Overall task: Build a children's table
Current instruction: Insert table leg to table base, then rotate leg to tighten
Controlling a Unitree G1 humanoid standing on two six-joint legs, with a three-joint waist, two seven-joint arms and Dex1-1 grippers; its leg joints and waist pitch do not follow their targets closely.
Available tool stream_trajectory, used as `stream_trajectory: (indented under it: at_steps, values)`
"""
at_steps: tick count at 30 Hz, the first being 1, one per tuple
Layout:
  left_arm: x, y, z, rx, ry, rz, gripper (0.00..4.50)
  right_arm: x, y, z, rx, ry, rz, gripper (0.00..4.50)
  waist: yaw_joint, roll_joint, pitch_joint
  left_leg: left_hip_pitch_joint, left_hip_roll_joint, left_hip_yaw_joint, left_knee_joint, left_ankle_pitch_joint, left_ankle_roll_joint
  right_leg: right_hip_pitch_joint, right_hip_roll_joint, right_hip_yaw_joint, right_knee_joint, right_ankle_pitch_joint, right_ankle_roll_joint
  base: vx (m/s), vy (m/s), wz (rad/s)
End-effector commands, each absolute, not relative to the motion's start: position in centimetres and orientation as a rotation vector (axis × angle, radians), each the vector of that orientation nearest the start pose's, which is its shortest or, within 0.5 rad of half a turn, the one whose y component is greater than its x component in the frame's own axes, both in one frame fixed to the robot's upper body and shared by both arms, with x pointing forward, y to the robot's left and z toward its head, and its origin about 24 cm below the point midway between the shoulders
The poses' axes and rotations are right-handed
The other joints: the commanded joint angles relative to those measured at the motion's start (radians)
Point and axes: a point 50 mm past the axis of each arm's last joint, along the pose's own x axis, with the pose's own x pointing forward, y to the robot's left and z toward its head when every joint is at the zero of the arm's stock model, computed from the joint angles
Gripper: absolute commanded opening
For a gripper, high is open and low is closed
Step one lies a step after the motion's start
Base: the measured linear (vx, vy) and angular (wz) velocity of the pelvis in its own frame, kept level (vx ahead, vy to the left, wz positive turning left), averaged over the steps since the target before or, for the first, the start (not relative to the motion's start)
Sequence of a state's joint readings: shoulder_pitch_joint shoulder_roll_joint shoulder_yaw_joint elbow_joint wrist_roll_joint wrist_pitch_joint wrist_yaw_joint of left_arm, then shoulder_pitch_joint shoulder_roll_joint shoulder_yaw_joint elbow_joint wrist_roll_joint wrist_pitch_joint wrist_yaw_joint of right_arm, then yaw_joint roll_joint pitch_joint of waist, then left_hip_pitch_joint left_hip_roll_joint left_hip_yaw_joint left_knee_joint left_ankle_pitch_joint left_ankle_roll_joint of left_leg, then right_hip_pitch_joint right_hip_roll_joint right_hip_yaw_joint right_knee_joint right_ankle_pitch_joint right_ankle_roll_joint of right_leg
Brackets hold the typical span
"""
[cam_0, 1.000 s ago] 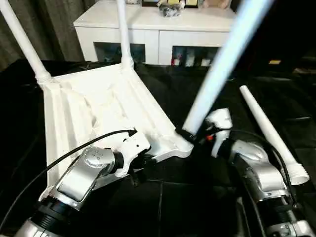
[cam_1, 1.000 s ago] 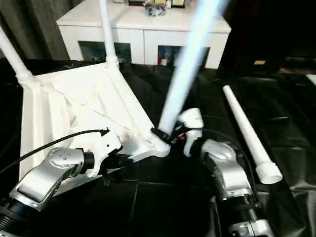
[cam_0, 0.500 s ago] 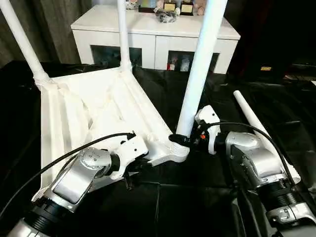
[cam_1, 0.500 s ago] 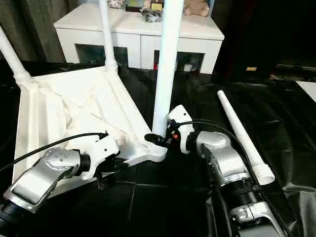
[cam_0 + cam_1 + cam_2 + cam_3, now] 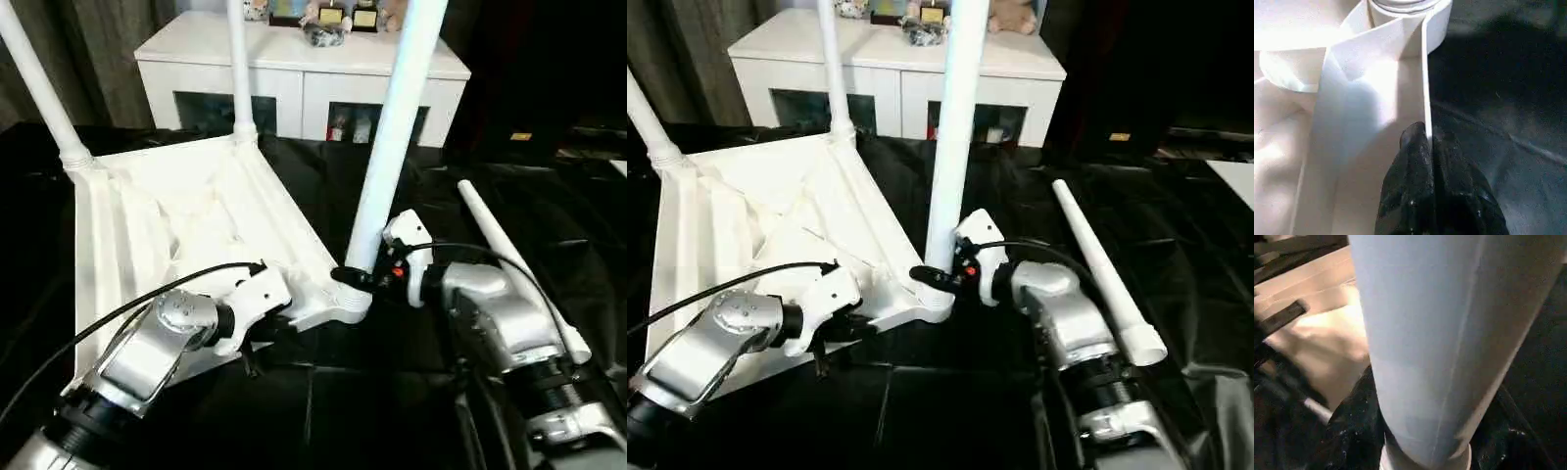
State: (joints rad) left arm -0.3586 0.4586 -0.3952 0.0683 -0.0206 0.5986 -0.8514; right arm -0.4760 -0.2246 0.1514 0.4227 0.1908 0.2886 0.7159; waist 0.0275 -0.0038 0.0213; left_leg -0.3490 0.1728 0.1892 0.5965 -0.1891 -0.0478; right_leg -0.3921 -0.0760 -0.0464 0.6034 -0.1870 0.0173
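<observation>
The white plastic rectangular tabletop [image 5: 186, 225] lies upside down on the black sheet-covered counter [image 5: 392, 382], ribbed underside facing up. Two long white tapered tube legs stand in its far corner sockets: one at the far left [image 5: 39, 88], one at the far middle [image 5: 238, 69]. A third white leg [image 5: 392, 147] rises almost upright from the near right corner socket [image 5: 338, 304], leaning slightly to the right. The right end effector [image 5: 358, 281] holds this leg just above the socket, its black fingers [image 5: 1359, 428] wrapped around the tube's base. The left end effector [image 5: 1429, 142] is pinched narrow on the thin near edge wall of the tabletop, just left of that same corner. A fourth white leg [image 5: 514, 264] lies flat on the counter to the right, its threaded end pointing near. Behind the counter stands a white glass-doored cabinet [image 5: 294, 69].
</observation>
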Motion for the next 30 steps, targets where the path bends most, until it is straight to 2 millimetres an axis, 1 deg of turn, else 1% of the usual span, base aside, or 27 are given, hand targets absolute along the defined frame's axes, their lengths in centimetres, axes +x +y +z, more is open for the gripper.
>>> stream_trajectory:
  at_steps: [1, 2, 3, 4, 5, 6, 7, 8, 9, 10, 11, 12, 13, 14, 15, 16, 17, 19, 20, 21, 22, 24, 25, 27, 28, 29, 30]
  values:
    - [27.5, 11.8, 3.1, 0.361, 0.656, -1.022, 0.00, 31.8, -14.3, 0.7, -0.060, 0.501, 0.547, 1.86, -0.018, 0.018, -0.009, 0.031, 0.042, -0.062, -0.089, -0.668, -0.077, -0.010, -0.064, 0.000, -0.142, -0.763, -0.045, -0.066, 0.020, -0.14]
    - [27.6, 11.5, 3.0, 0.342, 0.656, -1.006, 0.00, 32.1, -14.5, 0.6, -0.062, 0.498, 0.486, 1.86, -0.023, 0.031, -0.005, 0.035, 0.044, -0.071, -0.096, -0.709, -0.082, -0.005, -0.060, -0.016, -0.147, -0.751, -0.041, -0.077, 0.044, -0.19]
    - [28.1, 10.7, 2.8, 0.313, 0.656, -0.965, 0.00, 32.7, -14.7, 0.3, -0.059, 0.496, 0.348, 1.85, -0.043, 0.039, -0.001, 0.021, 0.054, -0.090, -0.122, -0.796, -0.093, 0.023, -0.050, -0.046, -0.141, -0.669, -0.039, -0.077, 0.044, -0.19]
    - [28.4, 10.3, 2.6, 0.310, 0.657, -0.938, 0.00, 32.9, -14.8, 0.1, -0.055, 0.498, 0.282, 1.85, -0.042, 0.057, 0.006, 0.014, 0.063, -0.092, -0.149, -0.865, -0.103, 0.037, -0.036, -0.064, -0.123, -0.596, -0.056, -0.122, 0.060, -0.18]
    - [28.7, 9.8, 2.5, 0.315, 0.659, -0.909, 0.00, 33.2, -14.9, 0.0, -0.045, 0.501, 0.206, 1.85, -0.016, 0.065, 0.011, -0.082, 0.098, -0.079, -0.251, -0.991, -0.111, 0.132, -0.016, -0.065, 0.078, -0.326, -0.093, -0.141, 0.018, 0.14]
    - [29.0, 9.1, 2.3, 0.319, 0.659, -0.883, 0.00, 33.4, -14.8, -0.2, -0.015, 0.508, 0.135, 1.85, 0.064, 0.071, 0.003, -0.087, 0.073, 0.005, -0.264, -0.985, -0.086, 0.105, 0.009, -0.066, 0.126, -0.187, -0.086, -0.141, 0.018, 0.14]
    - [29.1, 8.7, 2.3, 0.318, 0.657, -0.876, 0.00, 33.5, -14.7, -0.3, -0.008, 0.511, 0.107, 1.85, 0.023, -0.017, -0.028, 0.019, 0.051, -0.013, -0.152, -0.715, -0.070, 0.049, -0.059, 0.032, 0.029, -0.593, -0.030, -0.015, -0.095, 0.17]
    - [29.3, 7.6, 2.4, 0.310, 0.649, -0.866, 0.00, 33.7, -14.4, -0.5, -0.003, 0.520, 0.043, 1.85, 0.027, -0.047, -0.021, 0.100, 0.021, -0.030, 0.020, -0.512, -0.071, -0.068, -0.132, 0.043, -0.130, -0.931, -0.033, -0.029, -0.110, -0.16]
    - [29.3, 7.1, 2.5, 0.305, 0.645, -0.863, 0.00, 33.8, -14.3, -0.5, 0.001, 0.521, 0.024, 1.85, 0.025, -0.023, -0.007, 0.015, -0.014, -0.097, 0.101, -0.144, -0.010, -0.009, -0.197, 0.104, -0.166, -1.132, -0.058, -0.029, -0.110, -0.16]
    - [29.3, 6.3, 2.7, 0.292, 0.640, -0.867, 0.00, 33.9, -14.0, -0.5, 0.006, 0.526, 0.009, 1.85, 0.026, -0.019, -0.003, -0.070, 0.011, -0.109, 0.018, -0.118, -0.055, 0.074, -0.166, 0.034, -0.104, -0.910, -0.067, -0.017, 0.009, -0.44]
    - [29.3, 5.2, 3.0, 0.277, 0.627, -0.878, 0.00, 34.1, -13.7, -0.4, 0.007, 0.526, -0.017, 1.85, 0.039, 0.018, -0.029, -0.005, 0.042, -0.104, -0.056, -0.180, -0.096, 0.029, -0.071, 0.014, -0.060, -0.511, -0.108, 0.000, 0.000, 0.00]
    - [29.3, 4.4, 3.3, 0.265, 0.619, -0.885, 0.00, 34.3, -13.5, -0.3, 0.003, 0.526, -0.026, 1.85, 0.017, 0.006, -0.028, 0.007, 0.056, -0.104, -0.070, -0.253, -0.089, 0.027, -0.057, 0.018, -0.044, -0.364, -0.133, 0.000, 0.000, 0.00]
    - [29.3, 3.4, 3.6, 0.249, 0.606, -0.900, 0.00, 34.4, -13.3, -0.3, -0.002, 0.528, -0.048, 1.85, 0.018, 0.027, -0.031, 0.010, 0.051, -0.090, -0.079, -0.303, -0.094, 0.039, -0.057, 0.016, -0.042, -0.196, -0.192, -0.049, -0.020, 0.27]
    - [29.3, 2.7, 3.9, 0.237, 0.596, -0.908, 0.00, 34.6, -13.1, -0.2, -0.016, 0.525, -0.070, 1.85, 0.011, 0.021, -0.031, 0.005, 0.050, -0.084, -0.084, -0.321, -0.083, 0.046, -0.058, 0.016, -0.045, -0.186, -0.207, 0.000, 0.000, 0.00]
    - [29.4, 2.1, 4.2, 0.227, 0.588, -0.911, 0.00, 34.8, -12.9, -0.1, -0.030, 0.523, -0.075, 1.85, 0.006, 0.027, -0.019, -0.008, 0.050, -0.081, -0.094, -0.388, -0.091, 0.050, -0.064, 0.013, -0.058, -0.263, -0.203, 0.000, 0.000, 0.00]
    - [29.4, 1.8, 4.4, 0.225, 0.582, -0.916, 0.00, 34.9, -12.8, 0.0, -0.034, 0.522, -0.079, 1.85, 0.004, 0.025, -0.015, -0.008, 0.048, -0.081, -0.096, -0.432, -0.095, 0.047, -0.065, 0.011, -0.066, -0.328, -0.187, 0.000, 0.000, 0.00]
    - [29.4, 1.6, 4.4, 0.231, 0.578, -0.919, 0.00, 35.0, -12.7, 0.1, -0.037, 0.522, -0.085, 1.85, 0.005, 0.019, -0.017, 0.003, 0.044, -0.081, -0.092, -0.487, -0.095, 0.038, -0.072, 0.015, -0.080, -0.428, -0.160, 0.000, 0.000, 0.00]
    - [29.5, 1.7, 4.3, 0.239, 0.577, -0.917, 0.00, 35.1, -12.5, 0.1, -0.059, 0.521, -0.078, 1.85, 0.004, 0.017, -0.019, -0.005, 0.043, -0.082, -0.095, -0.471, -0.087, 0.042, -0.077, 0.018, -0.084, -0.445, -0.141, 0.000, 0.000, 0.00]
    - [29.7, 2.1, 4.2, 0.260, 0.577, -0.899, 0.00, 35.1, -12.4, 0.2, -0.066, 0.516, -0.073, 1.85, 0.006, 0.018, -0.023, -0.009, 0.045, -0.080, -0.097, -0.420, -0.078, 0.047, -0.078, 0.019, -0.085, -0.409, -0.139, 0.000, 0.000, 0.00]
    - [29.8, 2.3, 4.2, 0.271, 0.578, -0.890, 0.00, 35.2, -12.3, 0.2, -0.068, 0.512, -0.070, 1.85, 0.007, 0.016, -0.026, -0.012, 0.046, -0.075, -0.098, -0.355, -0.068, 0.051, -0.077, 0.021, -0.081, -0.334, -0.150, 0.000, 0.000, 0.00]
    - [29.9, 2.5, 4.2, 0.277, 0.580, -0.883, 0.00, 35.2, -12.2, 0.2, -0.070, 0.509, -0.069, 1.85, 0.007, 0.017, -0.026, -0.014, 0.047, -0.071, -0.097, -0.318, -0.061, 0.051, -0.076, 0.021, -0.077, -0.284, -0.164, 0.000, 0.000, 0.00]
    - [30.1, 2.9, 4.1, 0.304, 0.580, -0.875, 0.00, 35.3, -12.1, 0.3, -0.040, 0.502, -0.067, 1.85, 0.009, 0.017, -0.027, -0.016, 0.046, -0.067, -0.095, -0.278, -0.053, 0.056, -0.076, 0.021, -0.074, -0.240, -0.178, 0.000, 0.000, 0.00]
    - [30.1, 3.1, 4.0, 0.308, 0.580, -0.873, 0.00, 35.3, -12.1, 0.3, -0.030, 0.499, -0.066, 1.85, 0.009, 0.021, -0.029, -0.016, 0.047, -0.067, -0.094, -0.264, -0.053, 0.057, -0.077, 0.021, -0.070, -0.221, -0.183, 0.000, 0.000, 0.00]
    - [30.3, 3.9, 3.8, 0.335, 0.580, -0.860, 0.00, 35.8, -10.9, 1.3, 0.087, 0.436, 0.037, 1.85, 0.007, 0.023, -0.029, -0.019, 0.048, -0.066, -0.094, -0.242, -0.046, 0.061, -0.075, 0.021, -0.067, -0.164, -0.201, 0.000, 0.000, 0.00]
    - [30.3, 3.9, 3.7, 0.337, 0.580, -0.857, 0.00, 35.9, -10.8, 1.4, 0.086, 0.425, 0.045, 2.41, 0.007, 0.024, -0.030, -0.019, 0.049, -0.066, -0.094, -0.239, -0.043, 0.062, -0.075, 0.021, -0.065, -0.153, -0.205, 0.000, 0.000, 0.00]
    - [30.4, 4.4, 3.6, 0.350, 0.580, -0.847, 0.00, 36.3, -10.6, 2.2, 0.088, 0.372, 0.068, 2.55, 0.006, 0.029, -0.030, -0.019, 0.050, -0.065, -0.093, -0.220, -0.041, 0.063, -0.074, 0.022, -0.062, -0.111, -0.221, 0.000, 0.000, 0.00]
    - [30.5, 4.6, 3.6, 0.356, 0.579, -0.844, 0.00, 36.4, -10.7, 2.5, 0.085, 0.352, 0.066, 2.55, 0.006, 0.028, -0.030, -0.019, 0.050, -0.064, -0.094, -0.218, -0.041, 0.064, -0.073, 0.022, -0.061, -0.107, -0.225, 0.000, 0.000, 0.00]
